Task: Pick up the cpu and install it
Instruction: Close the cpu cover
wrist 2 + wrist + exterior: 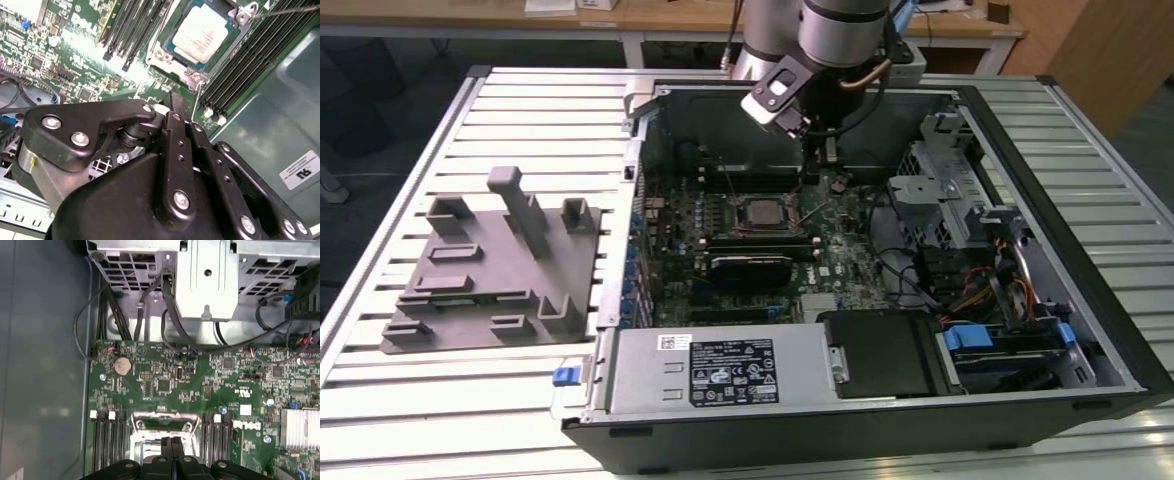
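It looked like a robotics lab or workshop: an open computer case (pixel 854 432) lay below the gripper (pixel 815 172) on a slatted metal bench (pixel 520 100), a grey fixture block (pixel 494 270) well apart from the gripper, wooden desks (pixel 680 14) beyond it

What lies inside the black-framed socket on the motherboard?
The cpu lies in the socket, and its pale silver top shows in the second wrist view. Whatever is beneath the cpu is covered by it and cannot be seen.

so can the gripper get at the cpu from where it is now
Probably yes. The cpu lies face-up in the socket with nothing over its top, and the gripper hangs close by. Its fingers are shut, so they'd need to open first.
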